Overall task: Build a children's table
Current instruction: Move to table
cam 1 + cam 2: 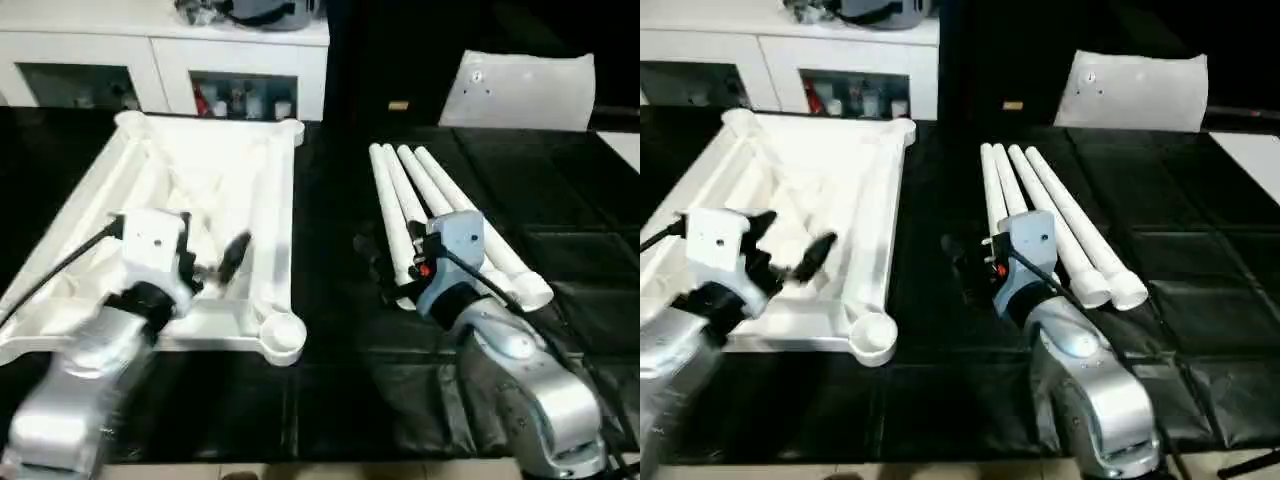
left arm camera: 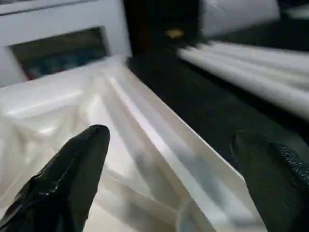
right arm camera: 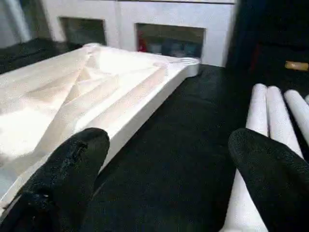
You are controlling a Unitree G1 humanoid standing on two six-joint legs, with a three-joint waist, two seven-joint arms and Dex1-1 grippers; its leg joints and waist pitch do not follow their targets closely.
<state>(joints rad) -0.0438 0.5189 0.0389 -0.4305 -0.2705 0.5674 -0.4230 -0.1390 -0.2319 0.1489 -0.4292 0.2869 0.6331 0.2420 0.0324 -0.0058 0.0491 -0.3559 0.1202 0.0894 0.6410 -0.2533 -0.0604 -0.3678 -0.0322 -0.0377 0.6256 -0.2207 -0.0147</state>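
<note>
The children's table top (image 1: 270, 215) lies upside down on the left, ribbed underside up, with a round socket (image 1: 283, 337) at its near right corner. Four white tapered legs (image 1: 440, 200) lie side by side on the black mat to the right. My left gripper (image 1: 795, 232) hovers open over the top's right-hand part, and its fingers (image 2: 72, 179) straddle the right rim. My right gripper (image 1: 960, 268) is open and empty over the mat between the top and the legs. One of its fingers (image 3: 270, 179) sits by the legs' near ends.
A white glass-door cabinet (image 1: 160, 60) runs along the back left, with dark items on top. A flat white sheet with a round fitting (image 1: 520, 90) leans at the back right. The black mat (image 1: 330, 390) covers the work surface.
</note>
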